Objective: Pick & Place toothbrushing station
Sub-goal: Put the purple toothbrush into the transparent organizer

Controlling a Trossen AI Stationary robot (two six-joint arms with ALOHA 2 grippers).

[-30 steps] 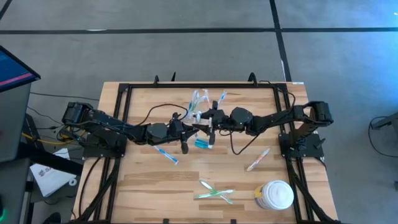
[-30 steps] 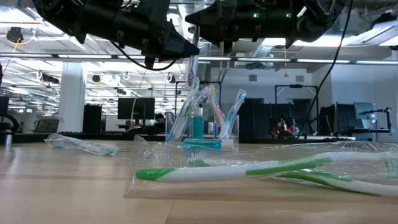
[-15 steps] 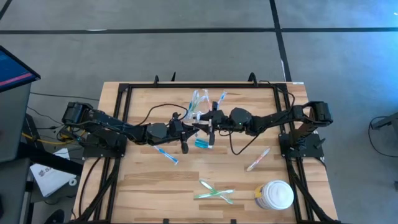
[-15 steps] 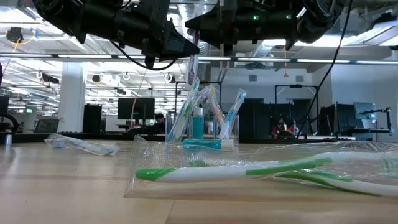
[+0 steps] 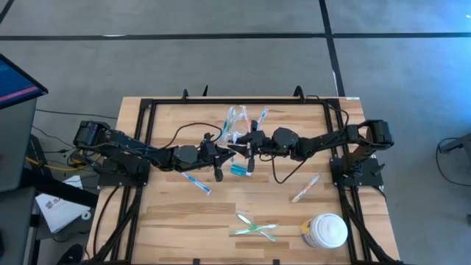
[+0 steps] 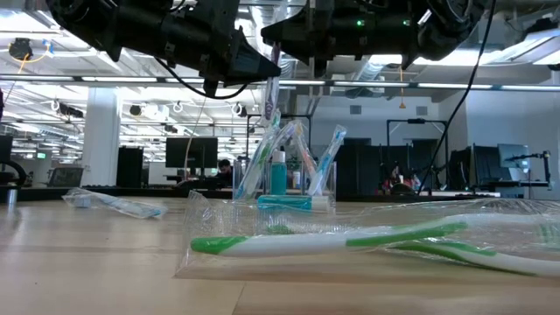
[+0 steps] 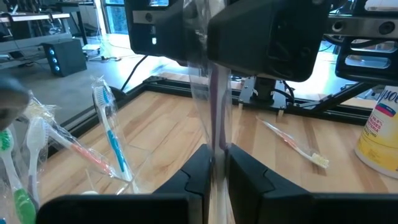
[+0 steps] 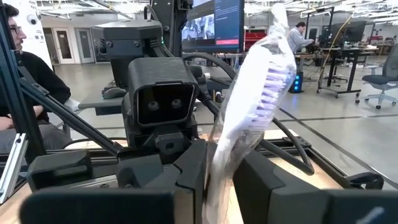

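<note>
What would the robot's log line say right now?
left end effector: grips wrapped toothbrush | right end effector: grips it too | place: above clear holder

1. Past my left fingers, the white jar (image 7: 377, 134) standing on the tabletop (image 7: 311, 180) carries lettering on its label, cut off by the frame edge; only a fragment that looks like "po" shows, and the word cannot be made out.
2. Beyond my right fingers, a monitor (image 8: 211, 25) in the room displays a picture with small captions, too small to read.
3. No other text, brand, number or sign is legible.
</note>
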